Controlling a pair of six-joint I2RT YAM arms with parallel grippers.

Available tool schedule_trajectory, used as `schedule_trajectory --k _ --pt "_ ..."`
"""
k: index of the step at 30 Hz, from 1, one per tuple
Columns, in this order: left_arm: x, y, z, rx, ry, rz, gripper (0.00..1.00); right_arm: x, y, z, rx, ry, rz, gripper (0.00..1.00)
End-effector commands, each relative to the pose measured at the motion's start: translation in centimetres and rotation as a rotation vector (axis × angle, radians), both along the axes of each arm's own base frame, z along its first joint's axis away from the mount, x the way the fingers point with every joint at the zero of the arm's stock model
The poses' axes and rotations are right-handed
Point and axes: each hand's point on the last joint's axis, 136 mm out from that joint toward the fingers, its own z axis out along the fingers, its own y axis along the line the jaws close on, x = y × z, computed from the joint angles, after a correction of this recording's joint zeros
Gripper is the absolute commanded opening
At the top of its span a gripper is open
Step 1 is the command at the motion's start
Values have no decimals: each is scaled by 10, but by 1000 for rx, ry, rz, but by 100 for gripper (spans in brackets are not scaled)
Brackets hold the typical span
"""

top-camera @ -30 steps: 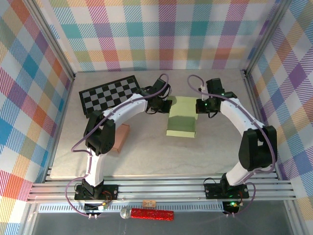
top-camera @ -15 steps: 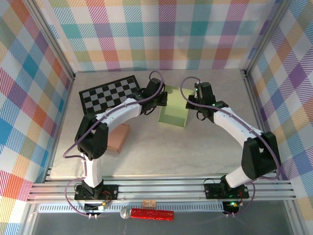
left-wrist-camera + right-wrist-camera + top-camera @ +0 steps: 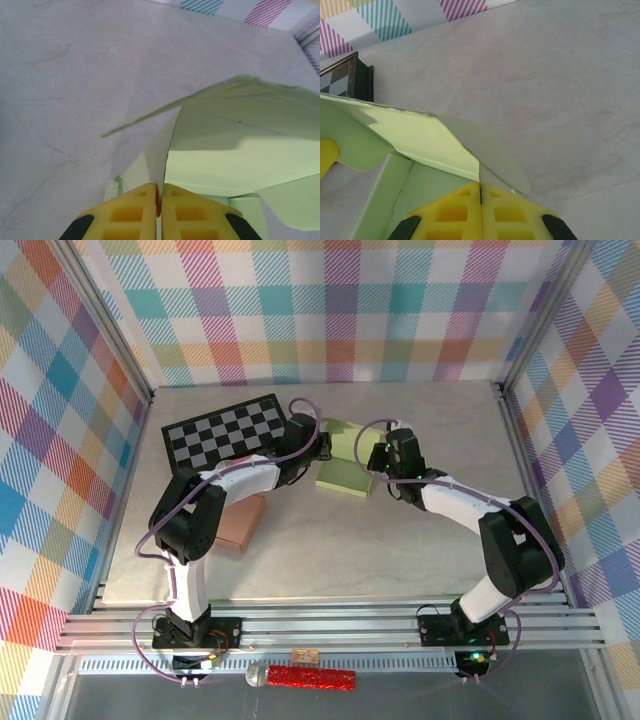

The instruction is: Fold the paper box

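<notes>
While the green paper box (image 3: 343, 468) is sitting far-centre on the pale stone-look worktop (image 3: 400, 540), long side running away from the arms, the left pincer (image 3: 160, 192) and right pincer (image 3: 480, 190) are pinching its opposite side flaps, plaid walls enclosing the scene.

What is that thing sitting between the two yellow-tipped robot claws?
A pale green folded paper box. The top view shows it between the left gripper and right gripper, and each wrist view shows its gripper shut on a flap.
</notes>
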Motion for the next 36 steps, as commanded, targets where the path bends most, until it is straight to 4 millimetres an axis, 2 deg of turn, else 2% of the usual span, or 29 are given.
schedule_trajectory --k 1,10,14,18,21,25,29,33,36 --pt "-3 -14 33 -132 -77 -36 10 0 9 14 -12 -94 26 0" --pt "-19 -4 23 -129 -80 -44 16 -18 15 7 -77 -97 49 5" --pt "-26 1 17 -104 -62 -48 17 -27 12 11 -70 -32 32 11" --pt "-30 4 11 -86 -50 -48 18 -44 14 14 -35 86 57 29" --pt "-31 7 8 -79 -47 -40 18 -63 19 20 29 187 88 48" --pt "-30 5 10 -76 -47 -43 18 -90 25 42 113 311 126 65" --pt "-29 3 12 -81 -49 -50 18 -107 15 69 152 398 108 68" --pt "-29 3 13 -80 -48 -50 18 -105 -6 96 258 455 41 68" --pt "-29 4 14 -82 -47 -51 18 -89 -30 109 339 495 -57 68"
